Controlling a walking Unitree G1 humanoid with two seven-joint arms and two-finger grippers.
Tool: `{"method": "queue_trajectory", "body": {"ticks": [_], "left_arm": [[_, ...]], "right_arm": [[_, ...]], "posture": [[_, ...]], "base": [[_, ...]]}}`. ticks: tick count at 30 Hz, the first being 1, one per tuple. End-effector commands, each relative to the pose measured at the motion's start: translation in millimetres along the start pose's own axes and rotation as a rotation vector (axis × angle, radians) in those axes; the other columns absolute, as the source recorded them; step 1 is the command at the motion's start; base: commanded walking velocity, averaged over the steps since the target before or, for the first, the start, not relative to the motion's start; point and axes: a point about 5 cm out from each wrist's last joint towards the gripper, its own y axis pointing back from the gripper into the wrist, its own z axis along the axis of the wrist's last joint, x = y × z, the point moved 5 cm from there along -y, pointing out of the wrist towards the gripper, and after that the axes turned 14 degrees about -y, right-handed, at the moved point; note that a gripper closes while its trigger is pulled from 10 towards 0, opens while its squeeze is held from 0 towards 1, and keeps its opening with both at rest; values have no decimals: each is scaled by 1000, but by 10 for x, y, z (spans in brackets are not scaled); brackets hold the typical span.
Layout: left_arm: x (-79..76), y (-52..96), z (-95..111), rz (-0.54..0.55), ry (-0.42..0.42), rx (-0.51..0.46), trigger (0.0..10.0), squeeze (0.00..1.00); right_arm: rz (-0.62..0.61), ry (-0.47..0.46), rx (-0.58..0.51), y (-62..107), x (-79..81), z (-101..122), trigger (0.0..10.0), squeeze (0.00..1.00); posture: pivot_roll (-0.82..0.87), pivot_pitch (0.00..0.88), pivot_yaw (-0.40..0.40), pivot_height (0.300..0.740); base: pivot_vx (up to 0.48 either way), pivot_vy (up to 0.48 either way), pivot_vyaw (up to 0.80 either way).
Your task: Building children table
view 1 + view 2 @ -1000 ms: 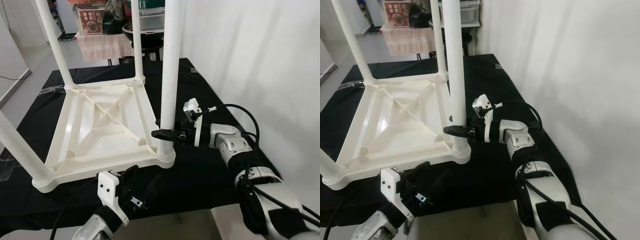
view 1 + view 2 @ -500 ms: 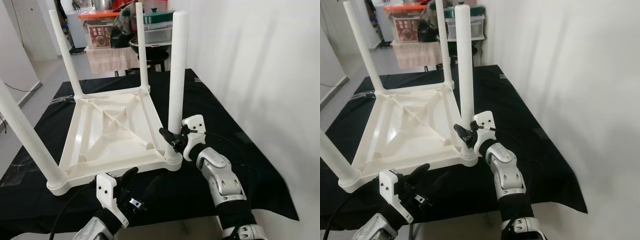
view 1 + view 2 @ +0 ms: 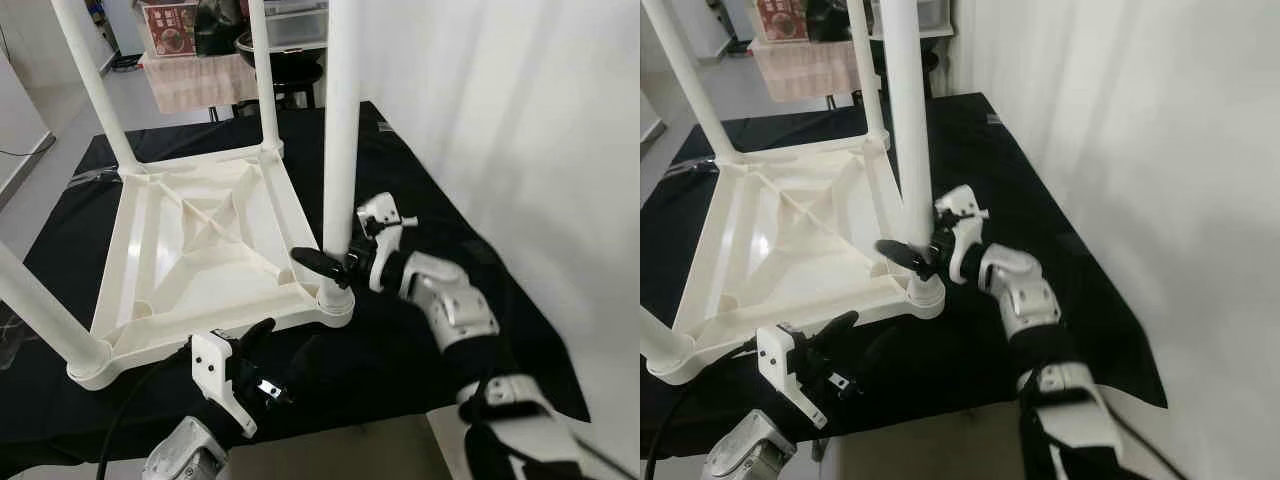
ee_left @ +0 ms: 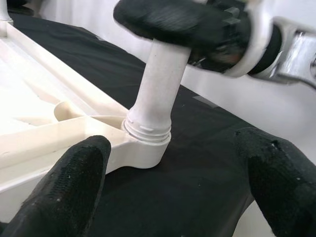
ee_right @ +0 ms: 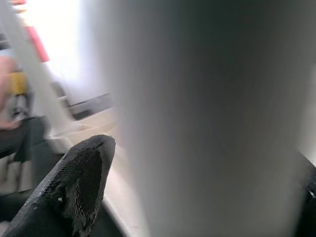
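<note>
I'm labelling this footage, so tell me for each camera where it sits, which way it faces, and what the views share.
Left eye view: head camera, looking forward and down at the upturned white table on the black cloth; both arms show.
Right eye view: its stereo twin, same scene.
Left wrist view: along the left tool, fingers spread, toward the near leg in its socket.
Right wrist view: along the right tool, closed around that leg.
Shared: the near leg, held by the right tool.

Head views are bright and evenly lit, pretty sharp, slight glare on the white table underside (image 3: 200, 230). Soft shadows on the black cloth (image 3: 400, 340). Right wrist view's badly blurred, the table leg (image 5: 207, 118) too close to focus.
</note>
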Motion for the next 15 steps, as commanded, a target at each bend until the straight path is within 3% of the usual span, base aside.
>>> {"method": "queue_trajectory", "body": {"ticks": [1,5,6,7,8,15], "left_arm": [[15,5,-43,5,16,8,10000,0],[14,-2,-56,5,18,10,10000,0],[13,-2,-59,4,19,11,10000,0],[13,-2,-59,4,19,11,10000,0],[12,0,-64,3,19,12,10000,0],[6,8,-69,-1,20,15,10000,0]], "right_arm": [[119,16,67,-41,102,-52,10000,0],[194,-24,108,-65,92,-37,10000,0],[201,-54,103,-73,76,-29,8000,0],[201,-54,103,-73,76,-29,8000,0],[199,-80,99,-76,47,-27,0,0],[169,-99,86,-52,-24,-32,0,0]], "posture": [[8,0,1,740],[15,0,2,740],[18,0,3,740],[18,0,3,740],[18,0,6,740],[19,0,8,740]], "base": [[0,0,0],[0,0,0],[0,0,0],[0,0,0],[0,0,0],[0,0,0]]}}
